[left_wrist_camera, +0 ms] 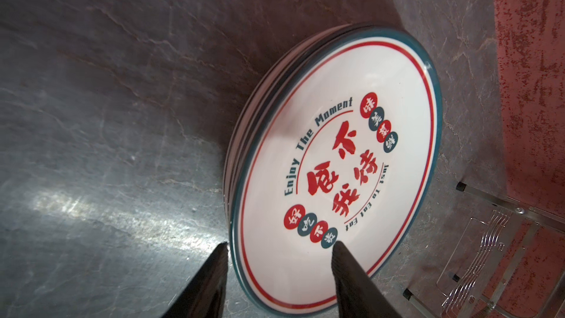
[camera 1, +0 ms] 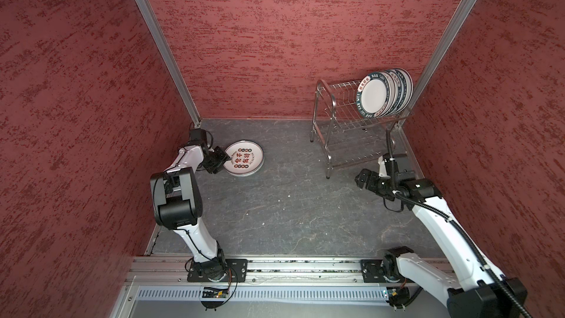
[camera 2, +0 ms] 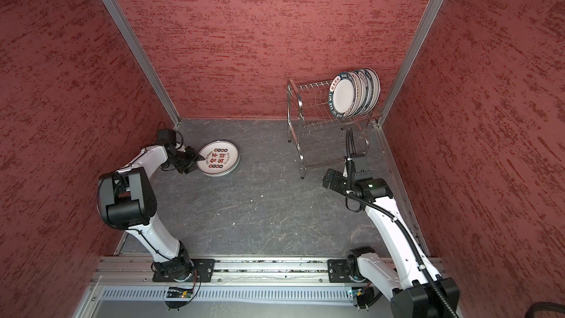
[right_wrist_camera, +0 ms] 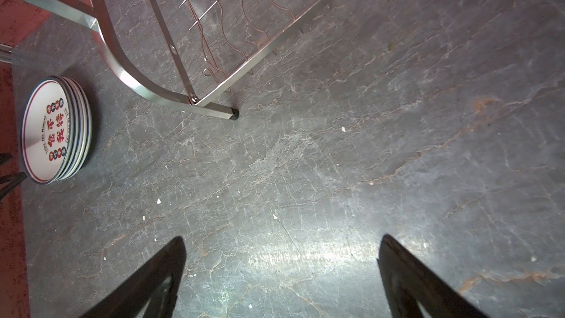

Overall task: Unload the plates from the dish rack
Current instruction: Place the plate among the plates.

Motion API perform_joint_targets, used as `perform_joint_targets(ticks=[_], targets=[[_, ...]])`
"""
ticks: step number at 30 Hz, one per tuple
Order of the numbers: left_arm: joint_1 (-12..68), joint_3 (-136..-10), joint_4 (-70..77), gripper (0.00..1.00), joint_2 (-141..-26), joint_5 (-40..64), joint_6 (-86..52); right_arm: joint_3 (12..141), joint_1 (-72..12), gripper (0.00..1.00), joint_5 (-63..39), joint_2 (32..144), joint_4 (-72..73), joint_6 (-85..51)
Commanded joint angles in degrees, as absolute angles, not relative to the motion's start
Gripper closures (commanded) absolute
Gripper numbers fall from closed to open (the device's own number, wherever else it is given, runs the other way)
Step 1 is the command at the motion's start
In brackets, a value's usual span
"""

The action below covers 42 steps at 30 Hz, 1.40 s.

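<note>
In both top views, a stack of round white plates with teal-and-red rims [camera 1: 244, 157], the top one printed with red Chinese characters, lies flat on the grey stone-patterned surface [camera 1: 290, 209] at left of centre. The left end effector [left_wrist_camera: 280, 244] sits at the stack's near rim. Its fingers stand moderately apart, one over the plate's face and one outside the rim, and they do not appear to pinch anything. This reads as letting go of a plate just laid on the pile, where stacking flat keeps the unloaded plates stable and compact.

In the upper right of the frame, the shiny two-tier steel wire dish rack [camera 1: 336, 111] stands by the back corner. Several white plates with dark lettered rims [camera 1: 383, 93] stand on edge in its upper slots, bunched at the far right end, so the task looks only partly done.

The right end effector [right_wrist_camera: 282, 238] hovers over bare surface just in front of the rack, jaws spread wide and empty. It seems poised to reach up for a racked plate.
</note>
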<state>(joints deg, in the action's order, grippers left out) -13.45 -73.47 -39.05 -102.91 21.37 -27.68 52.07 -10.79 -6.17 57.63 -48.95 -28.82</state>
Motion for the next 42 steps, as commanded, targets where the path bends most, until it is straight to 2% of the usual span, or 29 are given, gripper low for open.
perform_joint_targets(ticks=[1,10,11,12,13,18,23,30,36,42], targets=[[-12.4,-74.9,-40.4,0.41,-104.0,19.7,-26.4,51.0,-11.0,0.01,-5.4,56.8,-47.9,-28.1],[-11.7,-76.6,-42.1,0.25,-103.0,19.1,-24.9,50.8,-11.1,0.01,-6.2,54.7,-48.1,-26.9],[-11.8,-76.7,-42.5,0.21,-102.1,19.0,-24.5,51.3,-11.1,0.01,-6.7,54.1,-48.1,-26.2],[-11.8,-76.6,-43.1,0.09,-101.3,18.8,-24.1,51.8,-11.1,0.01,-7.1,53.4,-48.2,-25.6],[-11.9,-76.7,-43.8,0.01,-100.1,18.4,-23.7,52.7,-11.0,0.01,-7.2,52.4,-48.4,-25.0],[-14.1,-74.5,-45.8,0.01,-92.5,18.8,-23.6,61.1,-11.0,0.01,-3.5,49.4,-49.4,-21.6],[-15.1,-72.0,-48.7,0.01,-83.3,20.3,-24.5,74.5,-11.0,0.01,-1.3,53.1,-47.7,-17.7],[-15.1,-66.9,-52.6,0.01,-70.7,23.0,-26.6,103.4,-10.4,0.01,1.6,71.9,-53.5,-13.4],[-12.8,-63.3,-55.6,0.01,-58.7,19.7,-27.4,127.8,-8.3,0.01,-2.0,89.7,-62.2,-12.7],[-12.5,-61.4,-57.9,0.01,-55.3,23.2,-27.1,141.8,-5.6,0.01,-4.3,99.5,-67.3,-12.0]])
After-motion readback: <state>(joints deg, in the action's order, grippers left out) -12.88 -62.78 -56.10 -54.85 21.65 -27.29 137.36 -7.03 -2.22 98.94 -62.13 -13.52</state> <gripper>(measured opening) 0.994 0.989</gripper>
